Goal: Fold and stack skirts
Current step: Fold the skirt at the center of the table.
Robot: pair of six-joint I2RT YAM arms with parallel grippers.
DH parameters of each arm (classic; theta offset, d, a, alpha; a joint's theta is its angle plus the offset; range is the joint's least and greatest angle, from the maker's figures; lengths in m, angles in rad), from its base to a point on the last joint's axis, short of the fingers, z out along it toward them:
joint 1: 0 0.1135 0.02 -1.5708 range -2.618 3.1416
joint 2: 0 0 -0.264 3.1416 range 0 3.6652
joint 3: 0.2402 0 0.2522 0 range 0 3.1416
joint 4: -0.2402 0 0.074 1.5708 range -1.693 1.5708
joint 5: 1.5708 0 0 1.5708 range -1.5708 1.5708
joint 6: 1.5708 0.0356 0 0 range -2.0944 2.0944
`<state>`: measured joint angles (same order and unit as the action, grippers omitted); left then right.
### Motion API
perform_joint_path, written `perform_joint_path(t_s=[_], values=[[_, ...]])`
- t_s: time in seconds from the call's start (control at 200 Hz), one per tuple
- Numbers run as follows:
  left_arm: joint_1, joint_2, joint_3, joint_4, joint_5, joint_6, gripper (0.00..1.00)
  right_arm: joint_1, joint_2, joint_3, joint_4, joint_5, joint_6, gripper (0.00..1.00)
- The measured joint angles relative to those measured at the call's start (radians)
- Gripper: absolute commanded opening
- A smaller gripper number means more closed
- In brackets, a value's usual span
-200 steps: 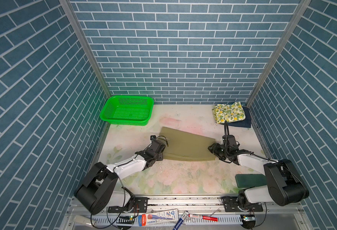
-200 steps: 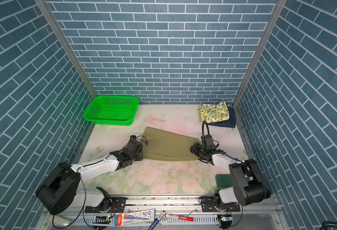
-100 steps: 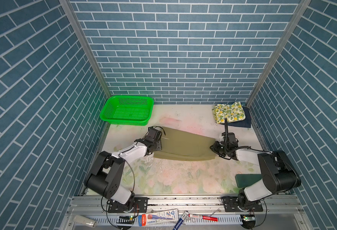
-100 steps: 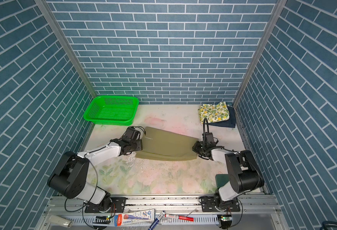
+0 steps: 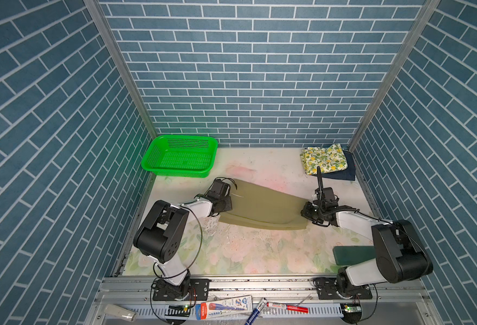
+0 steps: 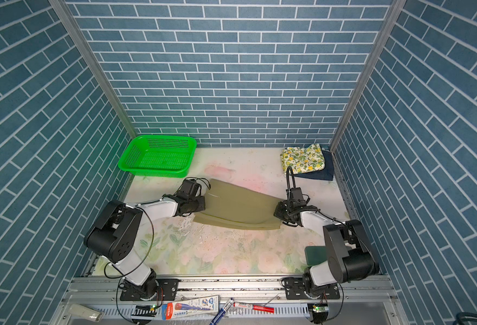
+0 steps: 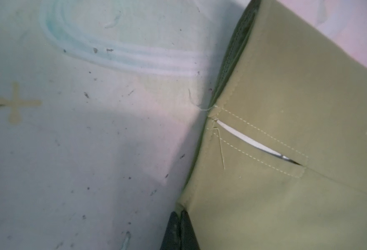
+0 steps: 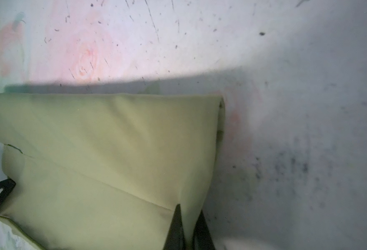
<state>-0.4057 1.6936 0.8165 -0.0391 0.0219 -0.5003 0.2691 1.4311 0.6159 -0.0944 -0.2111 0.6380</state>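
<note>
Basket (image 5: 179,173): sitting at the far left of the desk (image 5: 260,253), against the back wall and apart from the skirts.

Left gripper (image 7: 180,218): lying low at the left edge of the khaki skirt (image 5: 262,205), jaws pressed together and pinching a corner of the cloth, as the left wrist view is showing.

Khaki skirt: lying mid-desk in both top views, stretching between the two grippers and slanting from far left to near right. It is showing doubled layers along its near edge. A stitched pocket (image 7: 258,142) near the left edge is gaping slightly, with white lining showing.

Right gripper (image 8: 189,216): reaching in low from the right, jaws narrow and clamping the khaki skirt's right edge, with cloth passing between the dark fingertips (image 8: 176,225).

Lemon skirt (image 5: 324,159): lying folded in the far right corner, on top of the denim skirt (image 5: 344,174).

Denim skirt: lying under the lemon skirt, its right and near edges sticking out, close to the right wall.
</note>
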Motion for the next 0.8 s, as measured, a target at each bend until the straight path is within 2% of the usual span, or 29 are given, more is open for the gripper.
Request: perform_joint_path(t_s=[0.185,0.37,0.595,0.8], values=[[-0.003,-0.002,-0.051,0.116,0.043,-0.015,0.00,0.021,-0.121,0.078,-0.164,0.060,-0.027,0.00],[-0.030,-0.003,-0.074,0.171,0.051,-0.036,0.00,0.103,-0.188,0.176,-0.273,0.141,-0.036,0.00],[-0.051,-0.011,-0.111,0.231,0.050,-0.063,0.00,0.260,-0.156,0.305,-0.351,0.232,-0.032,0.00],[-0.062,-0.033,-0.148,0.259,0.051,-0.087,0.00,0.413,-0.029,0.439,-0.324,0.266,0.027,0.00]])
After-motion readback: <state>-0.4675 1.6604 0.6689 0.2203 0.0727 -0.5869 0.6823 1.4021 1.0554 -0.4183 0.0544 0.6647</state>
